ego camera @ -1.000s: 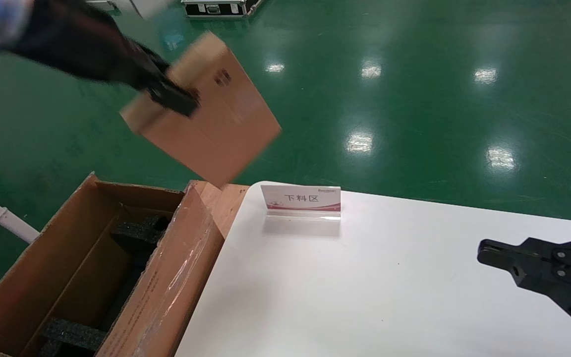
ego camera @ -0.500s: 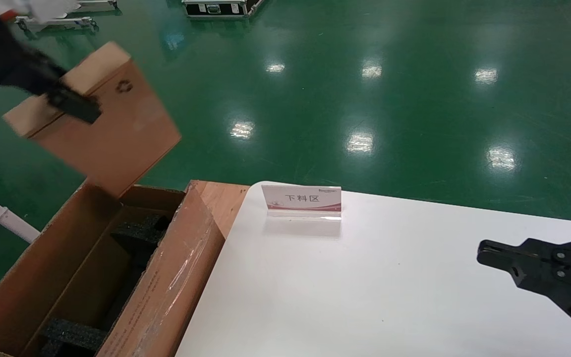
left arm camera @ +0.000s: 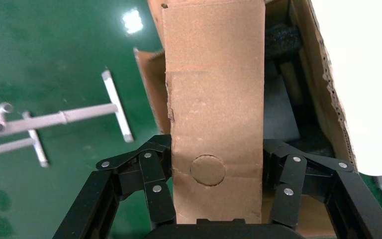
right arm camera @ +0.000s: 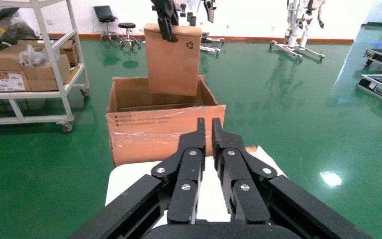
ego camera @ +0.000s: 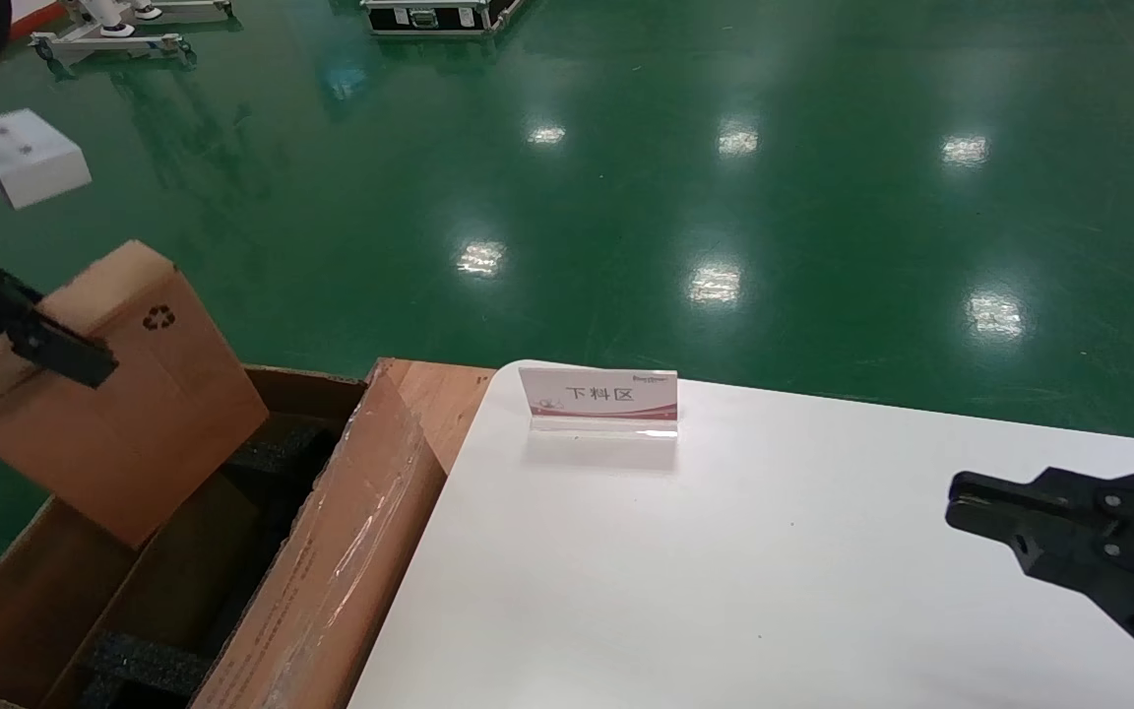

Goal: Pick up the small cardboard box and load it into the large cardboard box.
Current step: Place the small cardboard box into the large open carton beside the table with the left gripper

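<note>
My left gripper [ego camera: 60,353] is shut on the small cardboard box [ego camera: 124,414], pinching its top end from both sides [left arm camera: 216,149]. The box hangs tilted, recycling symbol facing me. Its lower end dips into the far end of the large cardboard box [ego camera: 370,512], which stands open on a wooden surface left of the table. The right wrist view shows the small box [right arm camera: 173,62] reaching below the large box's rim [right arm camera: 164,129]. Black foam blocks [ego camera: 144,665] lie inside. My right gripper [ego camera: 961,497] is shut and empty over the table's right side.
A white table [ego camera: 724,591] carries a small standing sign [ego camera: 598,399] near its far edge. A white pipe frame [left arm camera: 54,119] lies on the green floor beside the large box. A shelf trolley with cartons [right arm camera: 25,64] stands farther off.
My left gripper has carried the small box left and down, from above the table's far corner to the far end of the large box. The right arm has not moved.
</note>
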`<act>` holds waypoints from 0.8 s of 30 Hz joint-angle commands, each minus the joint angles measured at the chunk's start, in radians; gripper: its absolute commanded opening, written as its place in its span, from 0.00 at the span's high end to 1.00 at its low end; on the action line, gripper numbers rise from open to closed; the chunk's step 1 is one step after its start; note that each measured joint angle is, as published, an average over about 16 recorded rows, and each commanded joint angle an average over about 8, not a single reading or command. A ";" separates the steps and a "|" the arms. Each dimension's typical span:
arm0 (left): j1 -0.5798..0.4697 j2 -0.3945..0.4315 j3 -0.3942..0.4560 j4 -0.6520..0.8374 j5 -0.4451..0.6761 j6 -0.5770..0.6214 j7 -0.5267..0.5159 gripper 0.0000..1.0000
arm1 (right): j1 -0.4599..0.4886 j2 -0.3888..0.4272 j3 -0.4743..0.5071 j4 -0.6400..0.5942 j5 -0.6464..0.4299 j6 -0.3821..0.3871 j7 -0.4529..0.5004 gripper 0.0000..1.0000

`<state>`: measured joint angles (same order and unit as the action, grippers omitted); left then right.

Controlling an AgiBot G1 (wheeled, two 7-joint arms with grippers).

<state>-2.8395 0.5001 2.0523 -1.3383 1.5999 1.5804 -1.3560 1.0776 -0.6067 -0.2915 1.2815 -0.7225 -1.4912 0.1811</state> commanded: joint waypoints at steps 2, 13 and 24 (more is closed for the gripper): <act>-0.007 -0.015 0.037 -0.003 -0.006 -0.007 -0.015 1.00 | 0.000 0.000 0.000 0.000 0.000 0.000 0.000 0.00; 0.034 -0.081 0.081 -0.014 0.010 -0.037 -0.055 1.00 | 0.000 0.000 -0.001 0.000 0.001 0.000 0.000 0.00; 0.095 -0.139 0.104 -0.019 0.040 -0.096 -0.094 1.00 | 0.000 0.001 -0.001 0.000 0.001 0.001 -0.001 0.00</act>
<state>-2.7438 0.3636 2.1566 -1.3570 1.6410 1.4846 -1.4489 1.0780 -0.6061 -0.2930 1.2815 -0.7214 -1.4905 0.1804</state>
